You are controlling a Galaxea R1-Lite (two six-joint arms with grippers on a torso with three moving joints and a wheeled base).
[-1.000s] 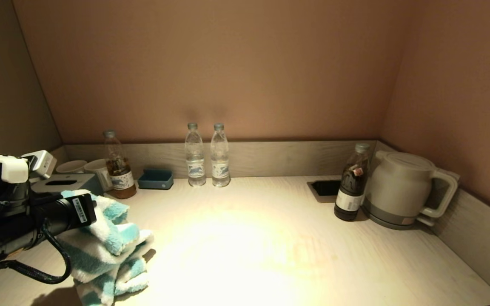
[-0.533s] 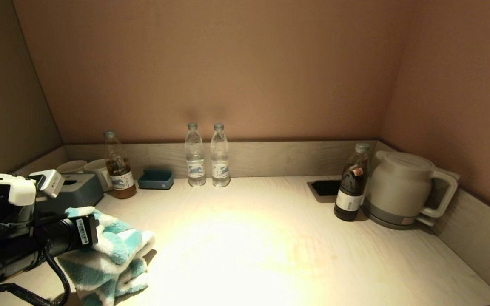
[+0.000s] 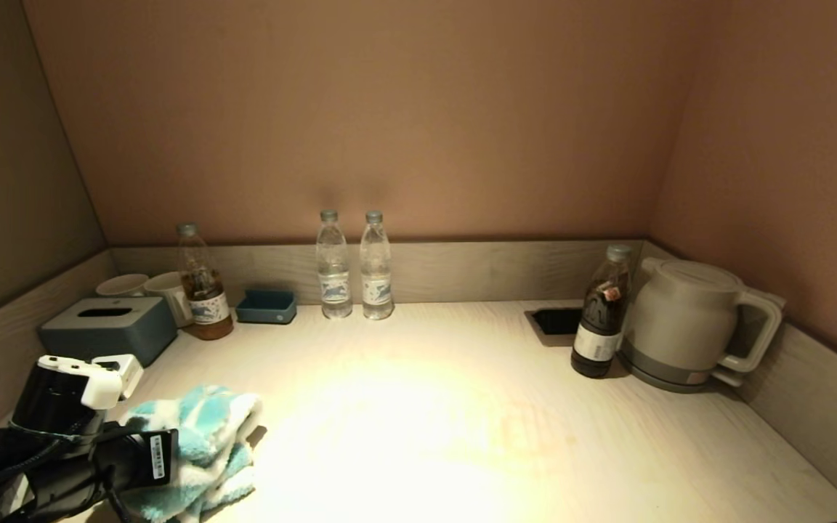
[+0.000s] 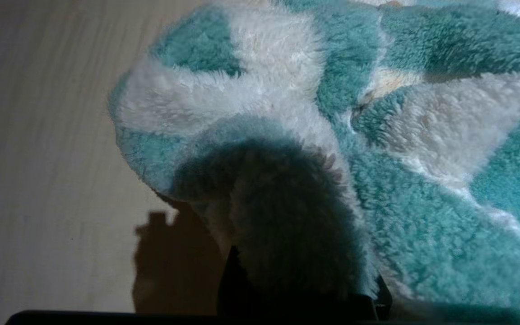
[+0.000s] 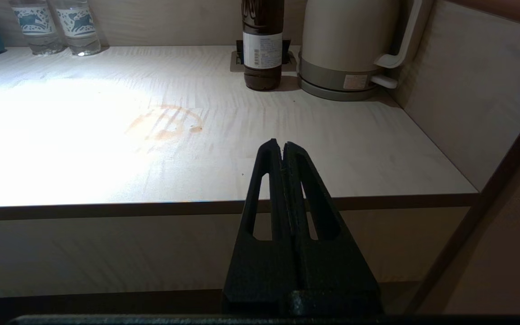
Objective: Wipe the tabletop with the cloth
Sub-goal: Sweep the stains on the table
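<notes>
Step in hand: the left hand [image 3: 171,454] pinches a fold of the cloth [image 3: 204,443] and holds the bundle on the near-left part of the surface [image 3: 462,407]; judged from this, the wipe is only at its start.
Left hand: its fingers are buried in the fluffy pile in the left wrist view, pressed together on the cloth [image 4: 332,135], with only a dark base showing below the fabric.
Cloth: teal-and-white striped towel, bunched in a heap, its lower folds lying on the surface, near the grey-blue tissue box [image 3: 107,327] but apart from it.
Right hand: the right hand [image 5: 282,146] is parked off the front edge of the surface [image 5: 332,149], fingers pressed together and empty.
Dirt to reach: an orange-brown ring stain [image 5: 165,126] lies towards the middle-right of the surface, well apart from the cloth.
Next move calls for: probably keeping the bundle pressed flat and dragging it across towards the stain, with the grip kept firm so the heap does not slip free.
Hazards: the dark bottle [image 3: 599,312] and the kettle [image 3: 694,327] stand at the back right, beyond the stain; a long sweep should stop short of them.
</notes>
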